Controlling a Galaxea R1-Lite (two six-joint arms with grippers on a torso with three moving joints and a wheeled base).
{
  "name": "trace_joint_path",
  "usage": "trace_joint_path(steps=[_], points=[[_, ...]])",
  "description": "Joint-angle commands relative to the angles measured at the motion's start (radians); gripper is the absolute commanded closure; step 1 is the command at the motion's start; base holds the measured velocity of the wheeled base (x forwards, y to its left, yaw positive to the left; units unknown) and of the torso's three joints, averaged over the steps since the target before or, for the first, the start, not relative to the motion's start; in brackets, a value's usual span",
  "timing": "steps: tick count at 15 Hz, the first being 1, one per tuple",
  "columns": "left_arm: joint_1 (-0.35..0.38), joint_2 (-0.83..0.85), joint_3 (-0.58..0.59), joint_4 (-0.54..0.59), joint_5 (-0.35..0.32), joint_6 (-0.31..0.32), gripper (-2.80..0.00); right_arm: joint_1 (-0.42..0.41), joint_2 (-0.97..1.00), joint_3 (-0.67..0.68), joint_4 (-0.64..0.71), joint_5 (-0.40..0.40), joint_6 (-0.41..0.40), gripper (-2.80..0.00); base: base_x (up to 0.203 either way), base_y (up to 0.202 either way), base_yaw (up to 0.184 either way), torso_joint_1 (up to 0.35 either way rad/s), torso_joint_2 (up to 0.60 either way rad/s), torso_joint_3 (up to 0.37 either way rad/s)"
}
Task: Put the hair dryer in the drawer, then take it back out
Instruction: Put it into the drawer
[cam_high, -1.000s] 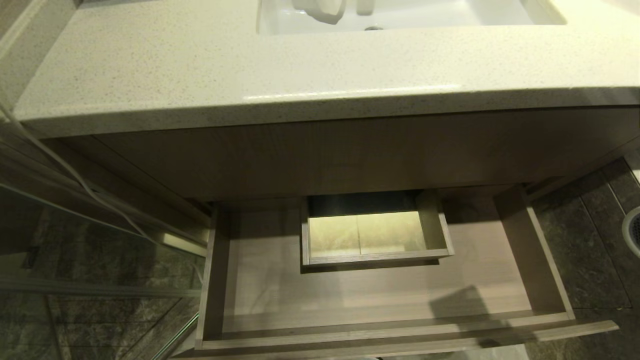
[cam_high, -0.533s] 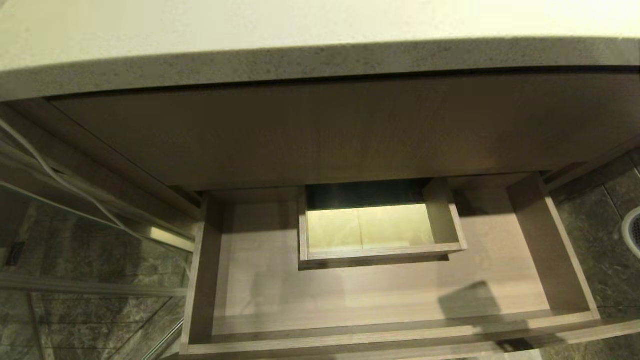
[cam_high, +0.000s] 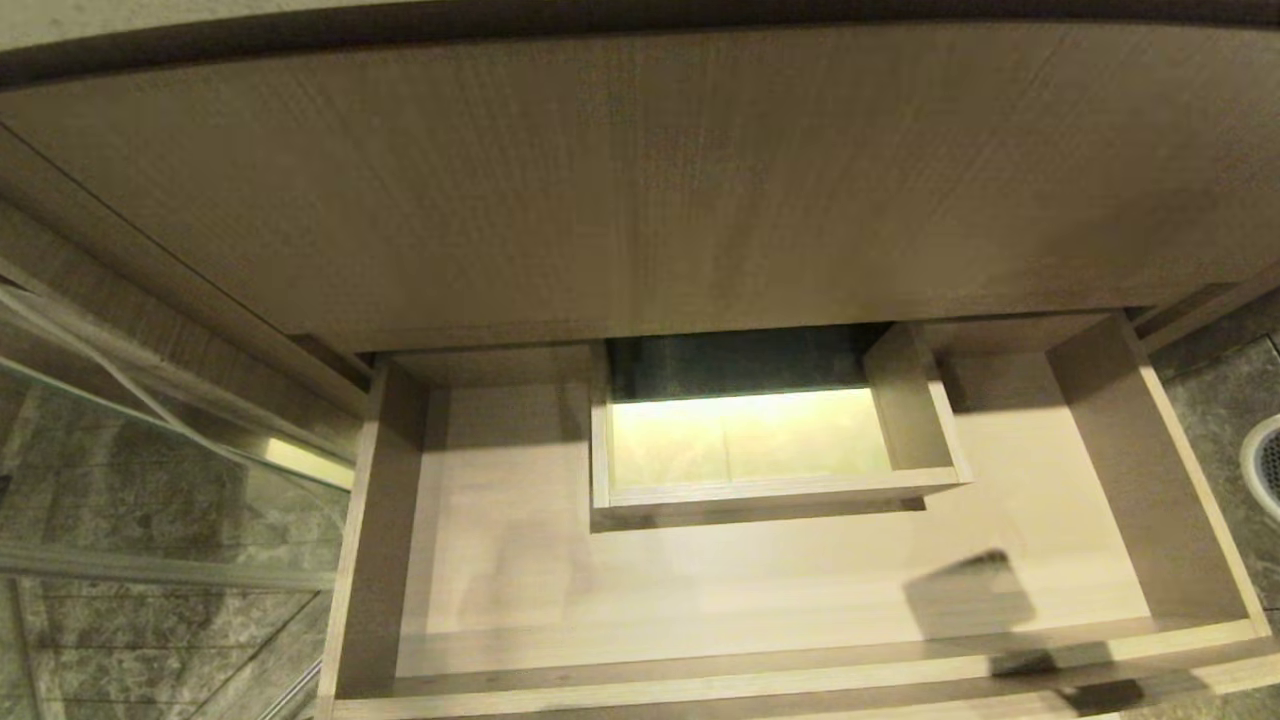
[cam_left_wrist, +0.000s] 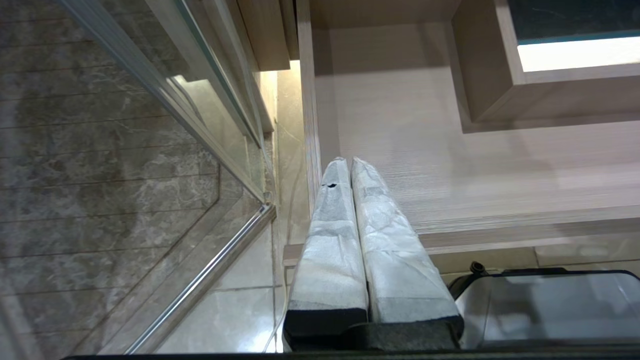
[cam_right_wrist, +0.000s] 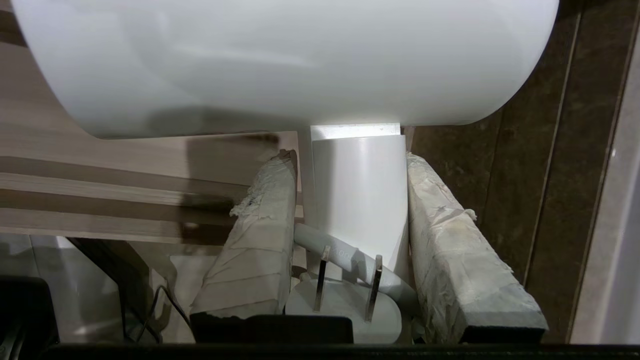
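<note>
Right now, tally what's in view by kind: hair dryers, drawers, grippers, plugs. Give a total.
Hair dryers: 1, the hair dryer, its handle clamped in the right gripper
Drawers: 1, the drawer, open and bare
Grippers: 2, counting the left gripper, shut
Plugs: 1, the plug
Total: 5

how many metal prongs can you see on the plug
2. Both prongs stick up side by side from the plug, which sits between the right gripper jaws below the hair dryer handle.
</note>
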Motion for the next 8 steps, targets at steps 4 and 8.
trace_joint_path(steps=[4,8], points=[[0.000,0.000,0.000,0.000,0.000,0.000,0.00,-0.001,0.036,-0.001,0.009,0.000,0.001,0.00,0.000,0.000,0.000,-0.187,0.40,0.202],[0.000,0.000,0.000,0.000,0.000,0.000,0.00,-0.046,0.168,-0.068,-0.006,0.000,0.000,0.00,0.000,0.000,0.000,-0.029,0.07,0.038]])
